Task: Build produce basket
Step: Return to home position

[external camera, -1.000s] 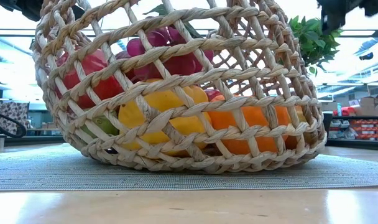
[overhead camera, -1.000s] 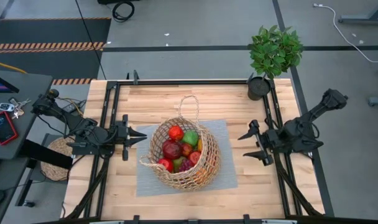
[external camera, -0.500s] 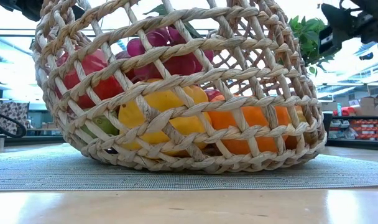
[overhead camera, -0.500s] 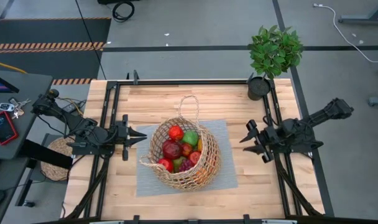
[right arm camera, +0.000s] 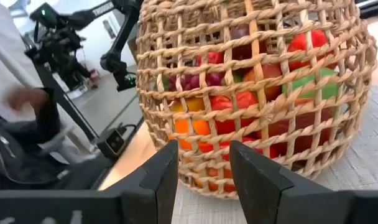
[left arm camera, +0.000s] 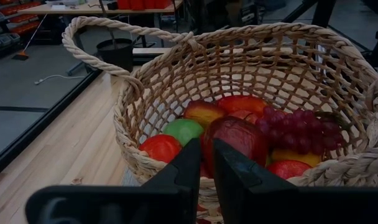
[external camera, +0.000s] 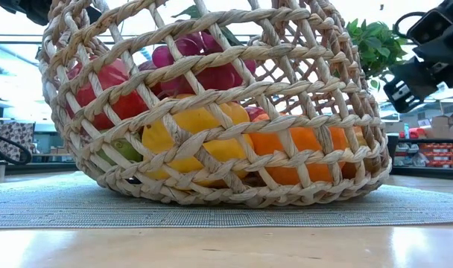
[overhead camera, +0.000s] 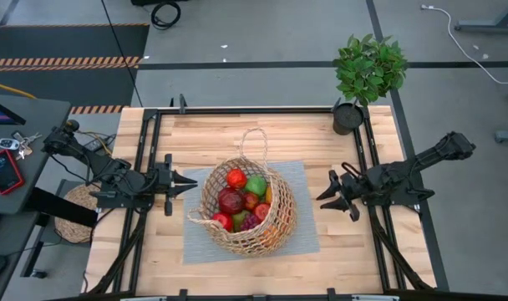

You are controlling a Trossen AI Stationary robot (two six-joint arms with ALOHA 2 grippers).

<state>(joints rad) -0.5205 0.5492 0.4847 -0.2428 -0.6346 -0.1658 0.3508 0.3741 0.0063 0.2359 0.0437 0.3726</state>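
**Produce basket: filled, right arm retiring**

High view: basket point(overhead camera: 250, 238) on grey mat point(overhead camera: 308, 230), centre of surface point(overhead camera: 237, 134); produce point(overhead camera: 241, 201) heaped inside, none seen loose. Left arm point(overhead camera: 129, 186) just beside the basket, jaws clenched on nothing. Right arm point(overhead camera: 392, 180) well apart, jaws partly closed, empty.
Low view: right arm has sunk further into frame within 1 s.
Left wrist view: grapes point(left arm camera: 301, 127) top the pile.
Right wrist view: basket untouched beyond the parted jaws.
Judgement: loading appears complete; only parking remains
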